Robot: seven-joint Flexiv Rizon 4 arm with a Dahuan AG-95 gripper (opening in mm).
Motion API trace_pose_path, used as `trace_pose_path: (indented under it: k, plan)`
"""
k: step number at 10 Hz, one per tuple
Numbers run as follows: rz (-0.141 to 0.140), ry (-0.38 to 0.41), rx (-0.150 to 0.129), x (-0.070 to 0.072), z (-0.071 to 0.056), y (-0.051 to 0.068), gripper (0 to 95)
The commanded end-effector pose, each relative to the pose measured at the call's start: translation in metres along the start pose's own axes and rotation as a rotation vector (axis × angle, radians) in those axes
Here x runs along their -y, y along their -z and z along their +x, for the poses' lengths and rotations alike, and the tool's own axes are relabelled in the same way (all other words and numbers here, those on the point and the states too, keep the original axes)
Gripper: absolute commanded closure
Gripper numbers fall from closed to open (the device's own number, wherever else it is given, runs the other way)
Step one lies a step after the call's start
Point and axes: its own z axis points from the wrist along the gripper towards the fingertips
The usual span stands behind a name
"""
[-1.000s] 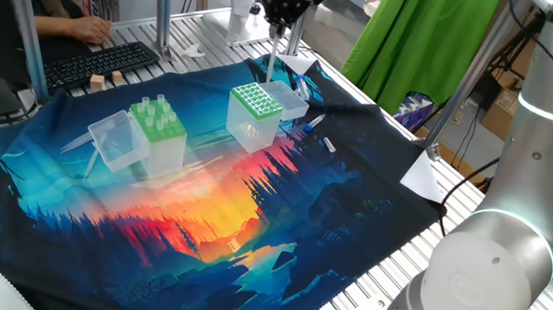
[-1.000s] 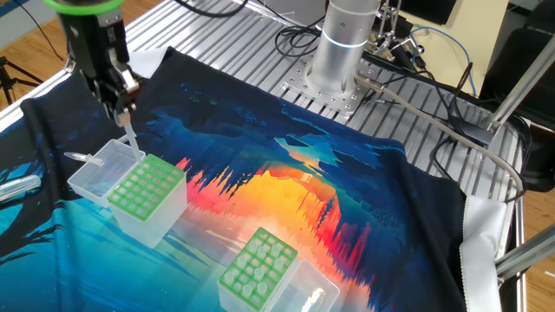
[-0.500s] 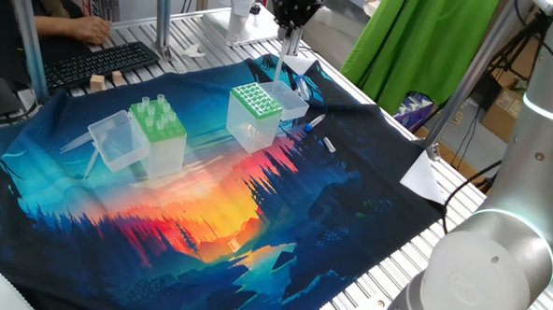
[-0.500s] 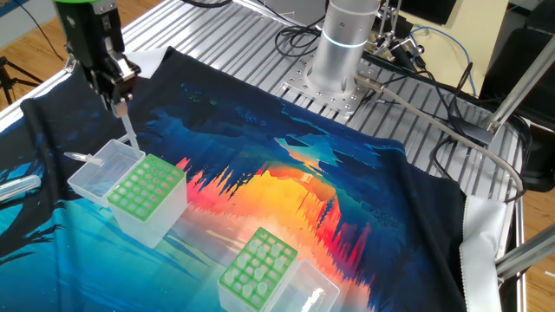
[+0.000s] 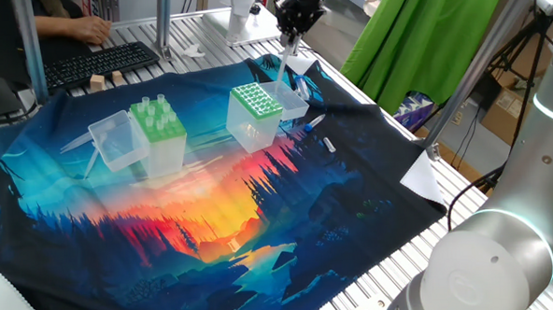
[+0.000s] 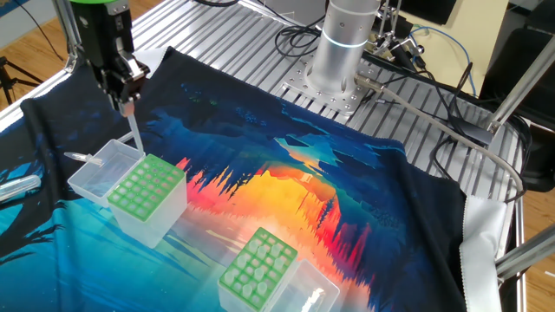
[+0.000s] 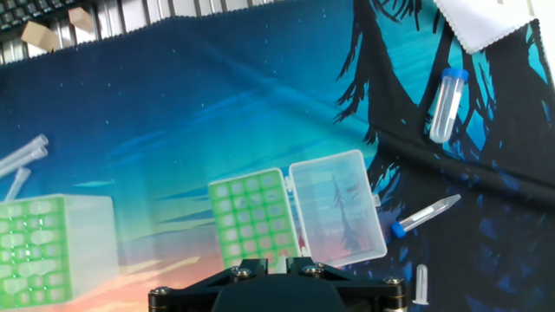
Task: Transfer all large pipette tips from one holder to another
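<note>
– Two holders on the worktop [image 5: 421, 261], are there? What sits nearest?

– Nearest is the arm's grey body [image 5: 491, 258], low on the right; past it spreads a printed cloth [image 5: 214, 223] of sunset and dark trees; both holders stand on its far half.

– Which is which?

– On the left is the light-green holder [image 5: 160, 132], with several large pipette tips [image 5: 153, 106] standing up out of its top; its clear lid [image 5: 115, 141] lies open just beside it, on the left; to the right, a little farther, is the dotted-top holder [image 5: 254, 107], with its own lid [image 5: 291, 103] flung open on the far right side.

– And the pincer?

– The pincer [image 5: 288, 42] hangs over the far edge of the dotted-top holder, pointing straight down; it is closed on one clear tip [image 5: 280, 69], which dangles upright from the fingers with its thin end low; whether that end touches the green plate, I cannot tell.

– Anything else close by?

– A couple of blue-capped tubes [image 7: 447, 104] lie loose on the cloth, right of the open lid; farthest off, a keyboard [image 5: 99, 62] rests on the bare slatted metal.
</note>
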Motion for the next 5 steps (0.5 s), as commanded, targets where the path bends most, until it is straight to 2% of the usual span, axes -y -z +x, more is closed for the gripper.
trace_pose_path:
  k: [1, 5]
  plan:
    - [0.0, -0.001, 0.004, 0.0004, 0.0022, -0.0021, 95.0]
    - [-0.003, -0.004, 0.01, 0.0012, 0.007, -0.0068, 95.0]
